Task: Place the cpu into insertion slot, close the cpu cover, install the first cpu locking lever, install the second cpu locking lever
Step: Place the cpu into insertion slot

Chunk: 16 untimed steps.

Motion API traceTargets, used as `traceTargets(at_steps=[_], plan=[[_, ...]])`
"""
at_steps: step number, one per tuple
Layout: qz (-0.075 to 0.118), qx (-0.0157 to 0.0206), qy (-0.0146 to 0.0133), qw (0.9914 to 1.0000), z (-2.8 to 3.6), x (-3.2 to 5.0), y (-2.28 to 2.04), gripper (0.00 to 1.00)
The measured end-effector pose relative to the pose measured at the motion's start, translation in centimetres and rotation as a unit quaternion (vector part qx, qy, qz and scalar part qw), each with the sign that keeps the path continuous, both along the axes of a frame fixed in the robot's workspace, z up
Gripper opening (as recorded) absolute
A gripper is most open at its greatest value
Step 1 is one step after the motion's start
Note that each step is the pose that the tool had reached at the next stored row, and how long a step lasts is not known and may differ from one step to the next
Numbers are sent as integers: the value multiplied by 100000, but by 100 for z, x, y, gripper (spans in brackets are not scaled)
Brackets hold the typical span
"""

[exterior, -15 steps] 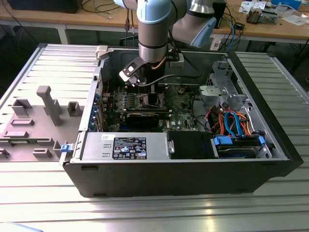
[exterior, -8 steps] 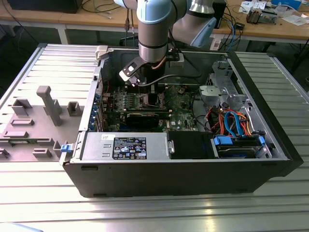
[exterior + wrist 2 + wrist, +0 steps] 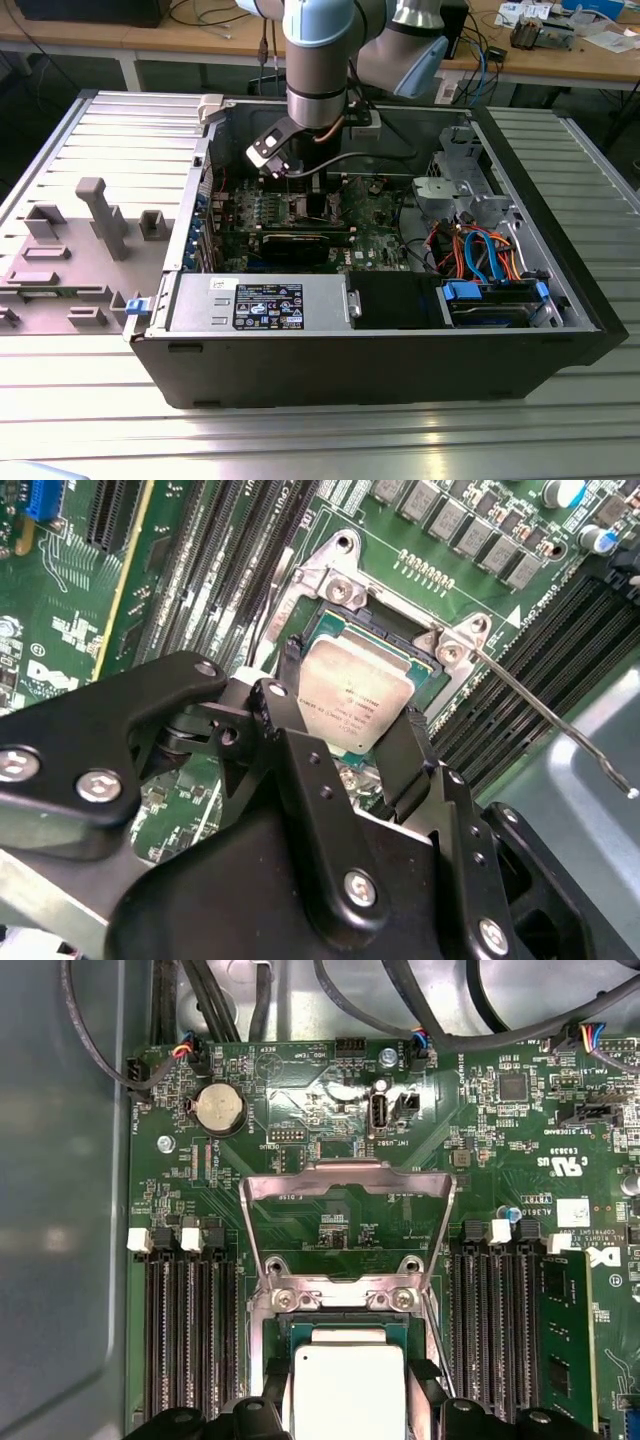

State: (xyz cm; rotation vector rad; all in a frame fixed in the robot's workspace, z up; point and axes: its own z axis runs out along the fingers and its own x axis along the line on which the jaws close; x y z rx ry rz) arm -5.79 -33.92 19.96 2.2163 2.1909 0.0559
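Second wrist view: my jaws are closed on the cpu (image 3: 352,688). The gripper (image 3: 350,695) holds it by two opposite edges, with a black finger (image 3: 290,658) at each side. The chip hangs tilted directly over the insertion slot (image 3: 395,640). I cannot tell whether it touches the socket, because it hides the contacts beneath. In the second wrist view its near edge is in view; in the first it is cut off by the picture's bottom border.

In the first wrist view the cpu cover (image 3: 345,1178) stands swung open beyond the slot, and the green board (image 3: 330,1090) shows through its cut-out. A thin locking lever (image 3: 545,715) stands raised beside the socket. Long black memory slots (image 3: 190,1340) flank it on both sides.

In the exterior view my arm (image 3: 320,60) blocks the socket. The open computer case (image 3: 380,370) lies on a ribbed metal table (image 3: 300,440), with grey fixtures (image 3: 100,215) at the exterior view's left and a wooden bench (image 3: 570,62) behind
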Motion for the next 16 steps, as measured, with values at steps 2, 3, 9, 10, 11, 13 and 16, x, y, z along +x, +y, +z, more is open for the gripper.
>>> traceTargets(at_steps=[2,3,9,10,11,13,16], plan=[[-10,42,10,100000,-4,0,0,54],[-12,75,11,100000,-6,0,0,54],[-7,185,26,100000,-27,3,0,54],[-10,170,26,100000,-33,3,-1,54],[-11,165,22,100000,-37,3,-1,54],[-12,174,16,100000,-40,3,-1,54],[-9,191,8,100000,-41,4,0,54]])
